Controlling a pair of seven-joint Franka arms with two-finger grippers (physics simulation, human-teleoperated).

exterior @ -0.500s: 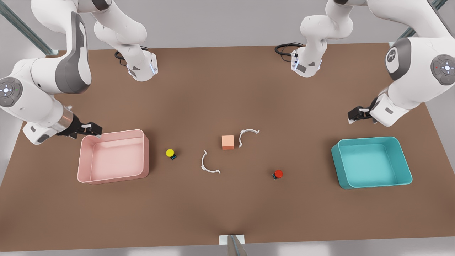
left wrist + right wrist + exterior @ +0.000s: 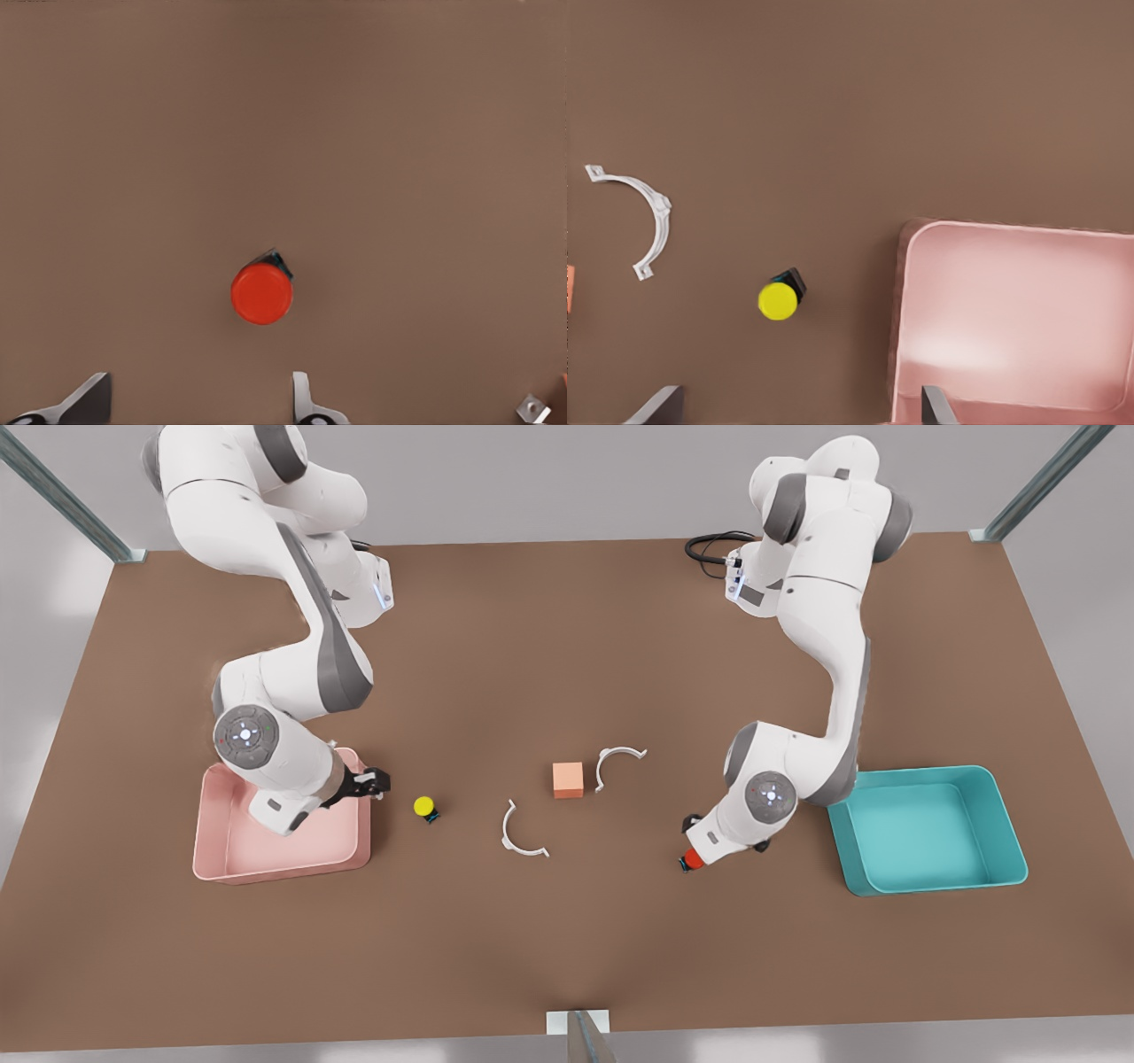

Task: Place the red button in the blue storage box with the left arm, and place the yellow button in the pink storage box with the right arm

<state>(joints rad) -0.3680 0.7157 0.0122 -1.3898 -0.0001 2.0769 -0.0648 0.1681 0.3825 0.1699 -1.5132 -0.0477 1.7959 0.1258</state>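
Both arms swung in: left gripper (image 2: 690, 841) over small red-capped button (image 2: 262, 294), right gripper (image 2: 376, 782) nearing yellow-capped button (image 2: 778, 301); both fingers open, no grasp yet.

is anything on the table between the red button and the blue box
Nothing visible does: bare table lies between the red button and the blue storage box. The left gripper, open, hangs over the button.

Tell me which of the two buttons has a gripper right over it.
The red button: the left gripper, open, hangs directly above it, the arm partly covering it in the front view. The yellow button lies uncovered, with the right gripper beside it.
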